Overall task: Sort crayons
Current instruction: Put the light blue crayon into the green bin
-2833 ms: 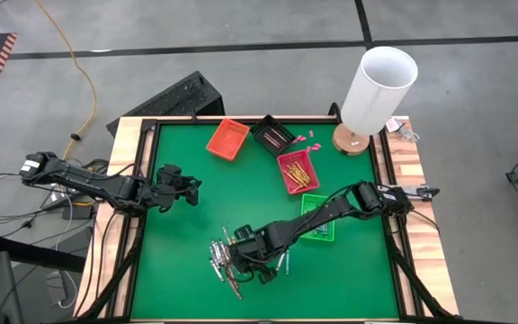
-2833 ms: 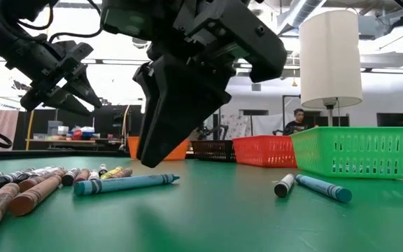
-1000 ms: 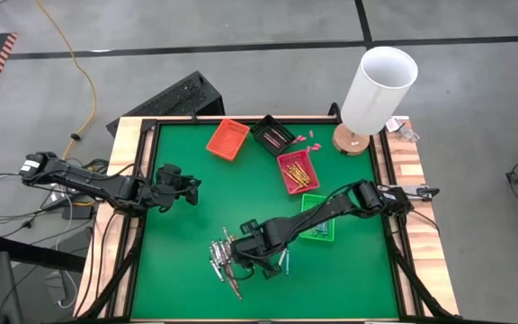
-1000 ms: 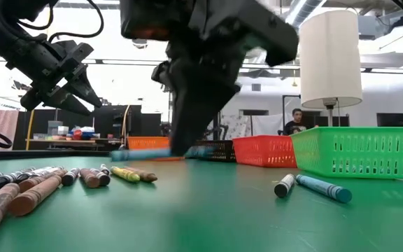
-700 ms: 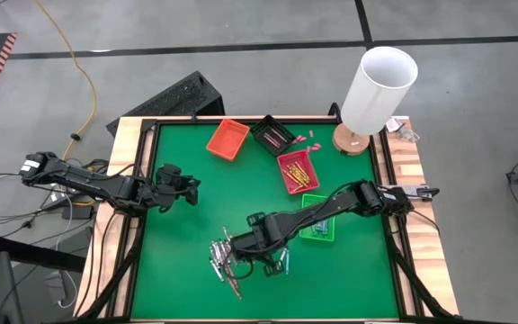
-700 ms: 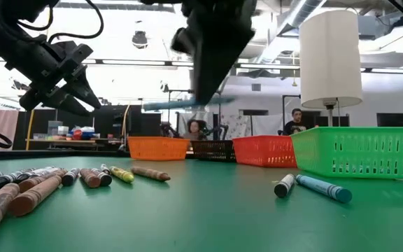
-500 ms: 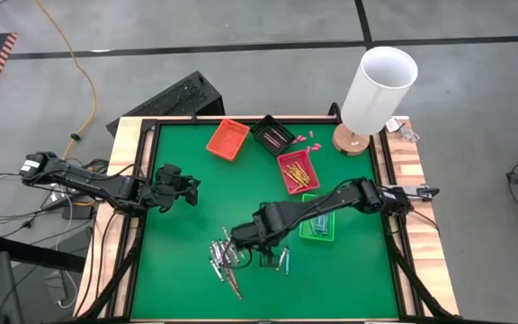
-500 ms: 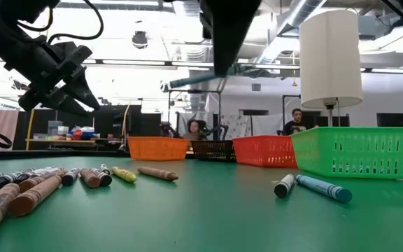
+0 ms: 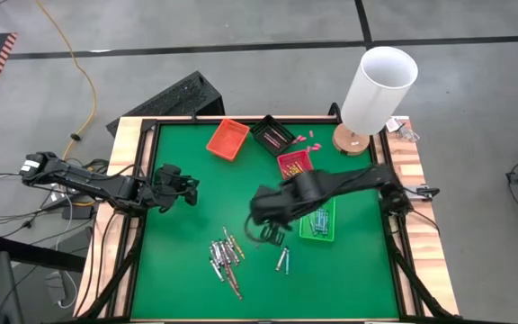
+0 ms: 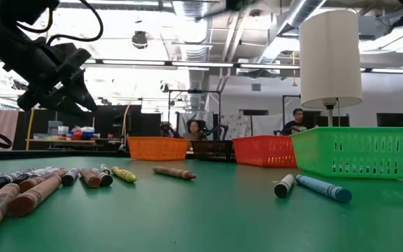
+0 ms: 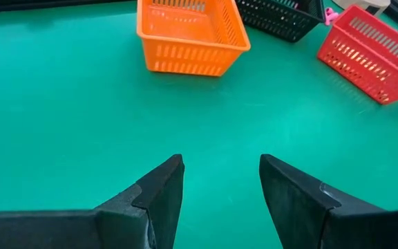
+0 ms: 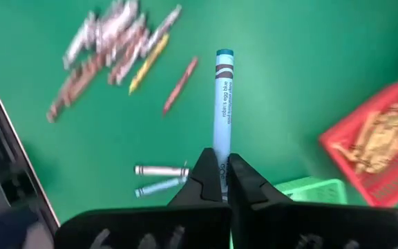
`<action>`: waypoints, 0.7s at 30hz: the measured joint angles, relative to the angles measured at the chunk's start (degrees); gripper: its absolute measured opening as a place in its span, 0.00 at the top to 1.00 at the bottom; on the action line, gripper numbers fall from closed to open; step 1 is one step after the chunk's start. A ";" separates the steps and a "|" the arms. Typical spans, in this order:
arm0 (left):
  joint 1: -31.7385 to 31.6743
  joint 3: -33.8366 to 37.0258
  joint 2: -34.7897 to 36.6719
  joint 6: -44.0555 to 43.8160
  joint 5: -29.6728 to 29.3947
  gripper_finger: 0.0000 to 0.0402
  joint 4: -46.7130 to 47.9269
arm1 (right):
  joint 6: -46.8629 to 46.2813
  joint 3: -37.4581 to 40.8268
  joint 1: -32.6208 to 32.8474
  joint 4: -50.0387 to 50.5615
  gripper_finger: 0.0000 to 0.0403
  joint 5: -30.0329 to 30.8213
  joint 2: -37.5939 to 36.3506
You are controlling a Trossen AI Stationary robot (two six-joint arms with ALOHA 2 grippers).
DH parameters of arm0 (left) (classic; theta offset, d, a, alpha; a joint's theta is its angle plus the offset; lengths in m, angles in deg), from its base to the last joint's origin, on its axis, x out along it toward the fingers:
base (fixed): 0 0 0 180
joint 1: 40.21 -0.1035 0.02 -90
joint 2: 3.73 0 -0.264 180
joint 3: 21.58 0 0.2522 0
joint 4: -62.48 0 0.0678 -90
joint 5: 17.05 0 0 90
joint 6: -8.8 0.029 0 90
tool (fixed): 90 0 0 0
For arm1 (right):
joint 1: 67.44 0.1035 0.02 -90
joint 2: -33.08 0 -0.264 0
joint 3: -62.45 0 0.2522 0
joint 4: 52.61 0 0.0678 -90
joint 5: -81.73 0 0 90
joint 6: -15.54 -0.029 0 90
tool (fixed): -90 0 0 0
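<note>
My right gripper (image 9: 266,220) hangs high over the middle of the green table, shut on a light blue crayon (image 12: 223,104). A heap of crayons (image 9: 223,261) in grey, brown and yellow lies near the table's front, seen in the low view as crayons (image 10: 40,182). Two more crayons (image 9: 282,261) lie beside the heap. A brown crayon (image 10: 173,172) lies apart from them. My left gripper (image 9: 187,187) stays open above the table's left part, nothing between its fingers (image 11: 164,187). My right gripper pinches the light blue crayon by one end (image 12: 221,155) between its two fingers. The crayon sticks out past the fingertips, roughly in line with them. The fingers come from above, slanting down. The crayon is lifted clear of the table.
Four small trays stand at the back and right: orange (image 9: 227,138), black (image 9: 272,135), red (image 9: 297,166) with yellow sticks, green (image 9: 317,220) with blue ones. A white lamp (image 9: 376,90) stands at the far right corner. Pink bits (image 9: 306,139) lie near it.
My right gripper has risen steeply from the crayon heap, carrying the blue crayon, and gone toward the green tray while rolling its wrist. It stays shut. A brown crayon has rolled a little way out of the heap toward the table's right.
</note>
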 joint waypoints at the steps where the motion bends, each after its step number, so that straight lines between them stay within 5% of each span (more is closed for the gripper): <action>1: 0.00 0.00 0.00 0.00 -0.02 0.55 -0.04 | -1.10 -0.04 0.22 -0.03 0.99 1.33 -1.49; 13: 0.00 0.00 0.00 -1.36 0.35 0.55 -0.20 | -8.61 2.70 -1.16 -0.01 1.00 9.28 -12.62; 21: 0.00 0.00 0.00 -0.70 0.53 0.55 -0.19 | -17.25 26.23 -4.37 -0.02 1.00 9.28 -23.92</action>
